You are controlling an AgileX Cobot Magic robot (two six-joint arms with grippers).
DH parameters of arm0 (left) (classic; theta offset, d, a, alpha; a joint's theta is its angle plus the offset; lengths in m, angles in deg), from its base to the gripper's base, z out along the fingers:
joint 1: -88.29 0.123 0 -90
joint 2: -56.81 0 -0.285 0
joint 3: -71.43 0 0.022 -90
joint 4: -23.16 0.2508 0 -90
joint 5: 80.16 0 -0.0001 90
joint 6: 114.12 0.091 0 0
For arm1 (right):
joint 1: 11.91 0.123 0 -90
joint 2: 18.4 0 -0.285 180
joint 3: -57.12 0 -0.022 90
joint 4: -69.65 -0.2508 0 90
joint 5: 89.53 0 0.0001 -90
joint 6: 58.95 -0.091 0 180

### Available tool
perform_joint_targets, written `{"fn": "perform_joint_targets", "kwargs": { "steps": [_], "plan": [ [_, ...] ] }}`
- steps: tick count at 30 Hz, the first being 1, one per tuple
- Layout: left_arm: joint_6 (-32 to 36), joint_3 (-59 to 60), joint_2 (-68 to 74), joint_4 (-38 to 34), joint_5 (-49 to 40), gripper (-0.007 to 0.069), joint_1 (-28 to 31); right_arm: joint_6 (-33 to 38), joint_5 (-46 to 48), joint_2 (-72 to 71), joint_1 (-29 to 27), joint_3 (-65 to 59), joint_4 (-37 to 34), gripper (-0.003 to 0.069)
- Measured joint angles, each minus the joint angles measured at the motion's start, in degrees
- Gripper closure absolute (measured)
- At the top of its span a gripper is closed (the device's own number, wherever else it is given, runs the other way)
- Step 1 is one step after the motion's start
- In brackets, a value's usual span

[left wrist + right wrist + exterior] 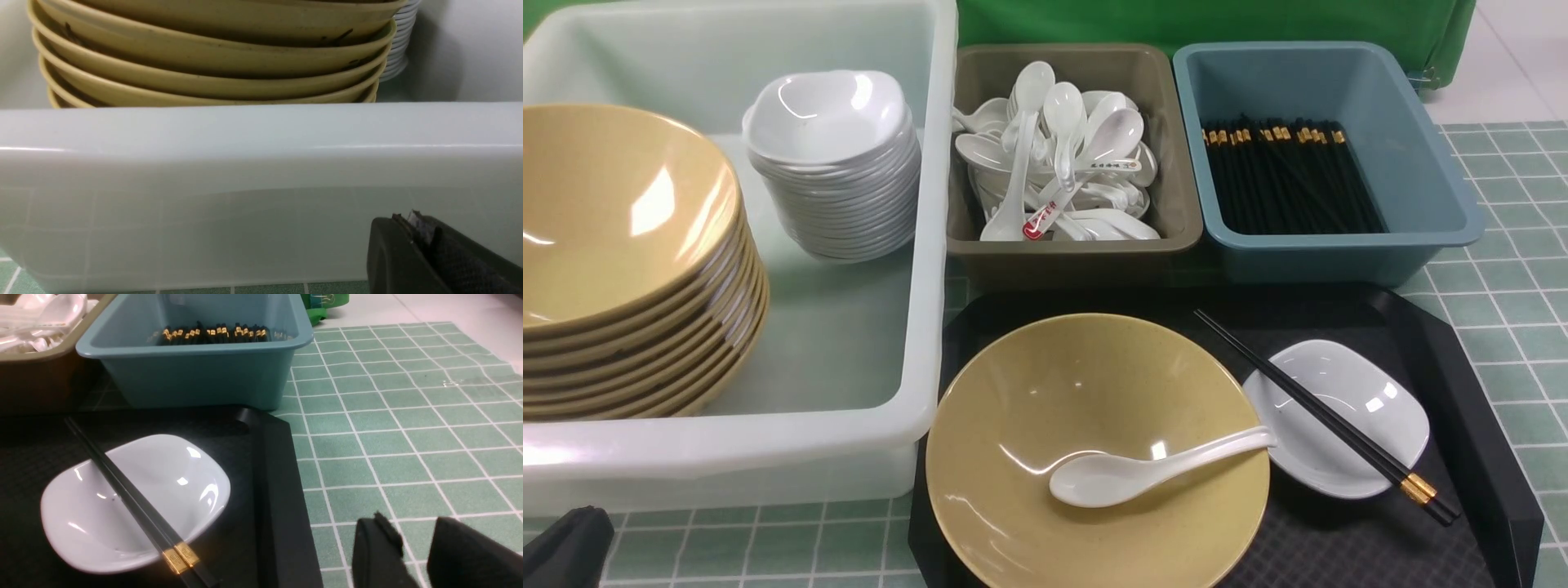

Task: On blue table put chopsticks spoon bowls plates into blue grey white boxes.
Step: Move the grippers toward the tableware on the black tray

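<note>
On the black tray (1462, 392) a yellow bowl (1094, 384) holds a white spoon (1127, 474). Beside it a small white plate (1364, 384) has a pair of black chopsticks (1323, 412) lying across it. The plate (171, 477) and chopsticks (122, 486) also show in the right wrist view. My right gripper (416, 535) is open and empty, low over the green cloth beside the tray. My left gripper (412, 228) is shut and empty, close against the near wall of the white box (245, 163). It shows at the bottom left corner of the front view (564, 547).
The white box (931, 245) holds a stack of yellow bowls (621, 245) and a stack of white plates (833, 163). The grey box (1078, 253) holds several spoons. The blue box (1339, 261) holds several chopsticks. Green checked cloth (1519, 327) lies to the right.
</note>
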Motion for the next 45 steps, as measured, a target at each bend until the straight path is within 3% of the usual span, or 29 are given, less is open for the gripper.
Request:
{"fn": "perform_joint_targets", "kwargs": {
  "steps": [12, 20, 23, 25, 29, 31, 37, 45],
  "plan": [
    [-0.2, 0.0, 0.0, -1.0, 0.0, 0.0637, 0.0, 0.0, 0.0, 0.0, 0.0, 0.0, 0.0, 0.0421],
    [-1.9, 0.0, 0.0, -11.8, 2.7, 0.0637, 0.0, -2.2, -0.1, 0.0, 0.0, 0.0, -0.4, 0.0421],
    [-6.9, 0.0, 0.0, -24.4, 3.3, 0.0637, 0.0, -11.4, -0.9, 0.0, 0.0, 0.0, -5.0, 0.0421],
    [-12.8, 0.0, 0.0, -37.9, 4.3, 0.0637, 0.0, -25.8, -2.2, 0.0, 0.0, 0.0, -11.9, 0.0421],
    [-16.7, 0.0, 0.0, -51.3, 6.2, 0.0637, 0.0, -42.6, -2.4, 0.0, 0.0, -0.1, -18.1, 0.0421],
    [-16.6, 0.0, 0.0, -54.5, 7.3, 0.0637, 0.0, -44.5, -2.4, 0.0, 0.0, -0.1, -18.5, 0.0421],
    [-13.9, 0.0, 0.0, -56.2, 7.8, 0.0637, 0.0, -35.0, -2.0, 0.0, 0.0, -0.1, -18.7, 0.0421],
    [-13.2, 0.0, 0.0, -59.8, 6.1, 0.0637, 0.0, -28.9, -0.1, 0.0, 0.6, 0.1, -22.9, 0.0421]
  ]
}}
